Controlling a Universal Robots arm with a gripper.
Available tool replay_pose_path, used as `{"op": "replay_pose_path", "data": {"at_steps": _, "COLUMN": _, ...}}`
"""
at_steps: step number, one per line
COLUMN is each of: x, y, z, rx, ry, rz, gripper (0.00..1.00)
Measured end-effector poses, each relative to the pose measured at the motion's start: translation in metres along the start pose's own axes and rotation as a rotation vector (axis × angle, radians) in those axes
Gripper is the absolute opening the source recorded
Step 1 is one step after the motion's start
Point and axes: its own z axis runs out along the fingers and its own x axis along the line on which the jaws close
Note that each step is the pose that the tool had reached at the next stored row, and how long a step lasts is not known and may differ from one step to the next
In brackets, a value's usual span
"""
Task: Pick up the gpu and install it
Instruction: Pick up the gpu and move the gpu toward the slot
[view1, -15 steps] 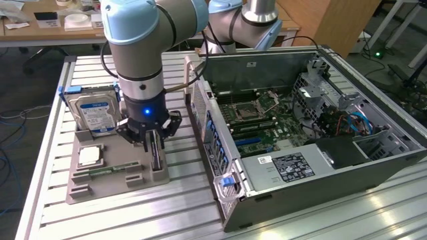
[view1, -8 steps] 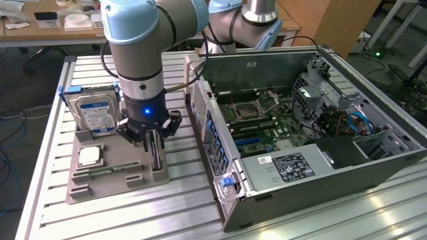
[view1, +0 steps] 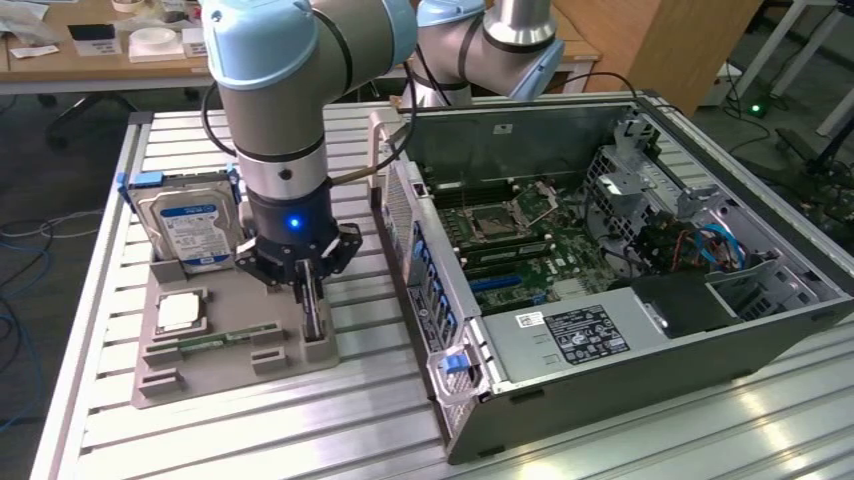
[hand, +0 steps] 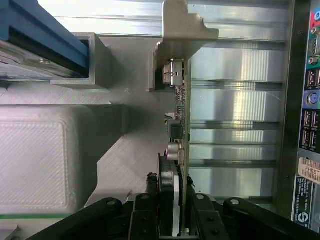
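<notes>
My gripper (view1: 308, 288) hung low over the near right part of the grey tray (view1: 227, 372), on the exterior view's left half of the slatted metal table (view1: 694, 440). The gpu (view1: 315, 328) stood on edge in its slot along the tray's right side, and I was straddling it from above. In the wrist view the gripper (hand: 172, 225) sat either side of the gpu (hand: 183, 125), drawn in narrow around it, and the card's pale metal bracket (hand: 182, 30) stuck out at its other end. Whether I had closed firmly onto the card or only sat hard beside it I could not tell, since the contact was in shadow; the card was in the tray and not lifted. To the exterior view's left of it stood the hard drive (view1: 187, 230), upright at the tray's far end; nearer lay a processor chip (view1: 178, 312) and a memory stick (view1: 220, 340). The open computer case (view1: 641, 300) lay just beside the tray on the exterior view's right, its motherboard facing up.
</notes>
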Motion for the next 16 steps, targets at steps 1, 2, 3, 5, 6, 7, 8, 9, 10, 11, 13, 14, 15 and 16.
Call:
{"op": "replay_pose_path", "data": {"at_steps": 1, "x": -0.0001, "y": 0.0, "z": 0.0001, "rx": 0.0, "ry": -0.0001, "rz": 0.0, "gripper": 0.3}}
{"op": "replay_pose_path", "data": {"at_steps": 2, "x": -0.0003, "y": 0.0, "z": 0.0, "rx": 0.0003, "ry": -0.0001, "rz": 0.0, "gripper": 0.3}}
{"op": "replay_pose_path", "data": {"at_steps": 3, "x": -0.0004, "y": 0.0, "z": 0.0, "rx": 0.0003, "ry": 0.0, "rz": 0.0, "gripper": 0.29}}
{"op": "replay_pose_path", "data": {"at_steps": 5, "x": -0.0006, "y": 0.0, "z": 0.0001, "rx": 0.0008, "ry": 0.0, "rz": 0.0, "gripper": 0.28}}
{"op": "replay_pose_path", "data": {"at_steps": 6, "x": -0.0008, "y": 0.0, "z": 0.0001, "rx": 0.001, "ry": 0.0001, "rz": 0.0, "gripper": 0.28}}
{"op": "replay_pose_path", "data": {"at_steps": 7, "x": -0.001, "y": 0.0, "z": 0.0001, "rx": 0.0011, "ry": 0.0001, "rz": 0.0, "gripper": 0.28}}
{"op": "replay_pose_path", "data": {"at_steps": 8, "x": -0.0011, "y": 0.0, "z": 0.0001, "rx": 0.0013, "ry": 0.0001, "rz": 0.0, "gripper": 0.28}}
{"op": "replay_pose_path", "data": {"at_steps": 9, "x": -0.0012, "y": 0.0, "z": 0.0001, "rx": 0.0015, "ry": 0.0001, "rz": 0.0, "gripper": 0.28}}
{"op": "replay_pose_path", "data": {"at_steps": 10, "x": -0.0012, "y": 0.0, "z": 0.0001, "rx": 0.0015, "ry": 0.0001, "rz": 0.0, "gripper": 0.28}}
{"op": "replay_pose_path", "data": {"at_steps": 11, "x": -0.0013, "y": -0.0001, "z": 0.0001, "rx": 0.0015, "ry": 0.0001, "rz": 0.0, "gripper": 0.28}}
{"op": "replay_pose_path", "data": {"at_steps": 13, "x": -0.0013, "y": 0.0, "z": 0.0002, "rx": 0.0015, "ry": 0.0001, "rz": 0.0, "gripper": 0.28}}
{"op": "replay_pose_path", "data": {"at_steps": 14, "x": -0.0014, "y": 0.0, "z": 0.0002, "rx": 0.0014, "ry": 0.0, "rz": 0.0, "gripper": 0.28}}
{"op": "replay_pose_path", "data": {"at_steps": 15, "x": -0.0014, "y": -0.0001, "z": 0.0002, "rx": 0.0015, "ry": 0.0001, "rz": 0.0, "gripper": 0.28}}
{"op": "replay_pose_path", "data": {"at_steps": 16, "x": -0.0014, "y": 0.0, "z": 0.0002, "rx": 0.0014, "ry": 0.0001, "rz": 0.0, "gripper": 0.28}}
